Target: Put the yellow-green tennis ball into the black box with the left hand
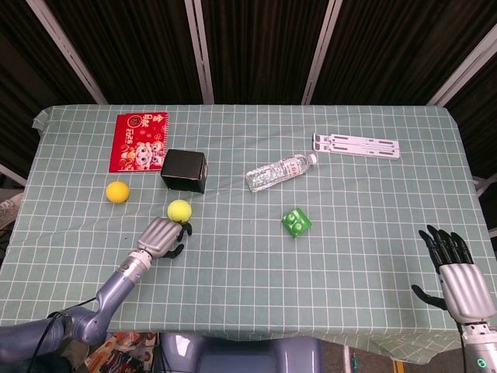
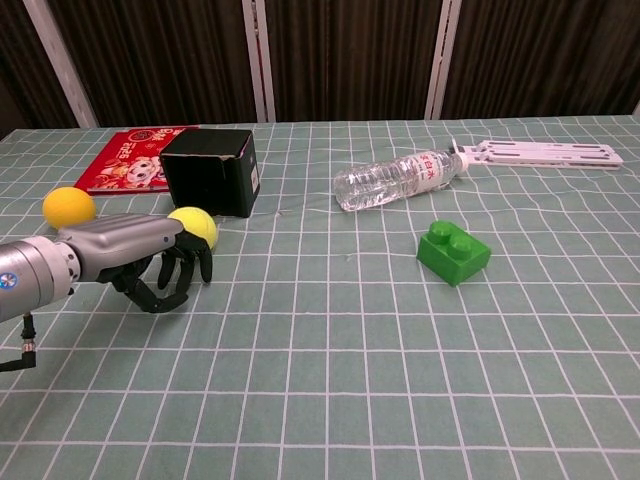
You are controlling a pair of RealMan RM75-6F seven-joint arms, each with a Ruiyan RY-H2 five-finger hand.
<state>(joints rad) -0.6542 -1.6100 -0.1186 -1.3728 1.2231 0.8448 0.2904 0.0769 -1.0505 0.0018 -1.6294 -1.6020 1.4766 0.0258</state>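
On the checked tablecloth, left-front quarter: one yellow-green tennis ball, resting on the cloth just in front of the black box, a little toward the robot from it and not touching it. Box: small, dark, lying on its side with its open side toward the robot, beside a red booklet. Left hand: lying low at the near side of the ball, fingers curled downward and apart, tips reaching the ball's near edge; whether they touch it cannot be settled from either view, and nothing is held. Right hand: at the far right table edge, fingers spread and empty, well apart from all task items. Handling, by judgement: ball light, felt-covered, slightly springy, not fragile; the nap should give good grip, but the round form will roll away if pushed from one side, here toward the box. Best hold: fingers over the top and far side, thumb opposing on the near side, closing around the widest part. Other items: orange ball left of the tennis ball; clear plastic bottle lying on its side mid-table; green toy brick; white folding stand at the far right.
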